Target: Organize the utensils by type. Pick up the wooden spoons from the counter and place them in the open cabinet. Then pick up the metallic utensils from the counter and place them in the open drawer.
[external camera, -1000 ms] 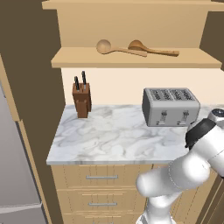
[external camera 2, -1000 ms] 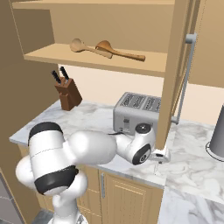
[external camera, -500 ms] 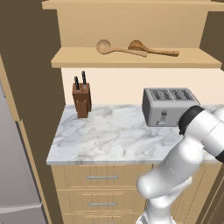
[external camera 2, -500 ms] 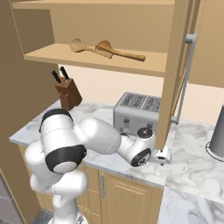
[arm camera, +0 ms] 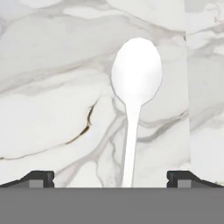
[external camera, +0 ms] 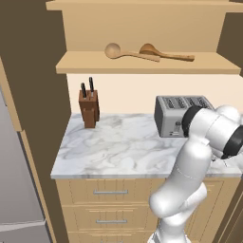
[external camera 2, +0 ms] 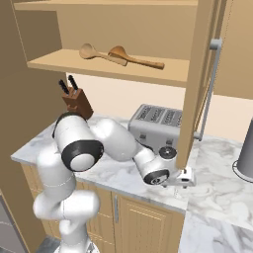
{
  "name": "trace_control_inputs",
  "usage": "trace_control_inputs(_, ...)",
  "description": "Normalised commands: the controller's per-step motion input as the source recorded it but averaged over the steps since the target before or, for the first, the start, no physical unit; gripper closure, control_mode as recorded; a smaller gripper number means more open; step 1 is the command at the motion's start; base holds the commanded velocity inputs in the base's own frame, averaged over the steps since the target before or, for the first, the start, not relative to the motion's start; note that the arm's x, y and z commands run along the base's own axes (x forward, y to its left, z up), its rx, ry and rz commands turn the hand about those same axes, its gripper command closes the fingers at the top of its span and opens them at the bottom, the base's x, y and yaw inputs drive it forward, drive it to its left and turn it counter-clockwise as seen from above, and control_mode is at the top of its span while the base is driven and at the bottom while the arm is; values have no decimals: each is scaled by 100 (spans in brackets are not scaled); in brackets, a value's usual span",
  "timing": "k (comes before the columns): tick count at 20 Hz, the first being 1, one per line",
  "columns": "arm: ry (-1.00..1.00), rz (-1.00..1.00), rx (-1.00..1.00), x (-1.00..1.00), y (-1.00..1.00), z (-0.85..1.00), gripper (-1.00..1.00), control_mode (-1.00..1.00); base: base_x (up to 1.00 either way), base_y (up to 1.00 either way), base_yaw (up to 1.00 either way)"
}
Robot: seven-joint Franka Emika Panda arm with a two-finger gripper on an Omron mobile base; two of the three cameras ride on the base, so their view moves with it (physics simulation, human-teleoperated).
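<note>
Gripper (arm camera: 111, 177) low over the counter (external camera: 123, 147), jaws spread wide with nothing between them, tips well apart on either side of a whitish metal spoon (arm camera: 133, 109). Spoon flat on the marble, bowl pointing away from the hand, handle running back toward the midpoint between the tips; no contact visible between fingertips (arm camera: 39, 178) and spoon. From the right base view, gripper (external camera 2: 184, 179) at the near edge of the counter (external camera 2: 217, 192), right of the toaster (external camera 2: 158, 126), just beside the lower end of the open cabinet's door panel (external camera 2: 195, 84). A small pale sliver just under the gripper there, too small to tell apart.

Two wooden spoons (external camera: 130, 52) lying on the shelf of the open cabinet (external camera: 142, 66), bowls to the left, handles to the right, the right one's (external camera: 166, 53) bowl crossing the end of the left one's handle. Same pair seen from the right base view (external camera 2: 101, 53).

Knife block (external camera: 88, 108) at the far left of the counter, well apart from the toaster (external camera: 178, 114). Closed drawer fronts (external camera: 111, 192) with silver handles below the stone top. Grey cylindrical vessel (external camera 2: 245, 153) at the far right of the counter.
</note>
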Motion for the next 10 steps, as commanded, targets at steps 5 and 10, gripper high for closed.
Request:
trace_control_inputs(5, 0, 7, 0, 11, -10, -14, -100, -100, 0, 0, 0)
trace_control_inputs(10, 0, 6, 0, 2, -3, -21, -100, -100, 0, 0, 0)
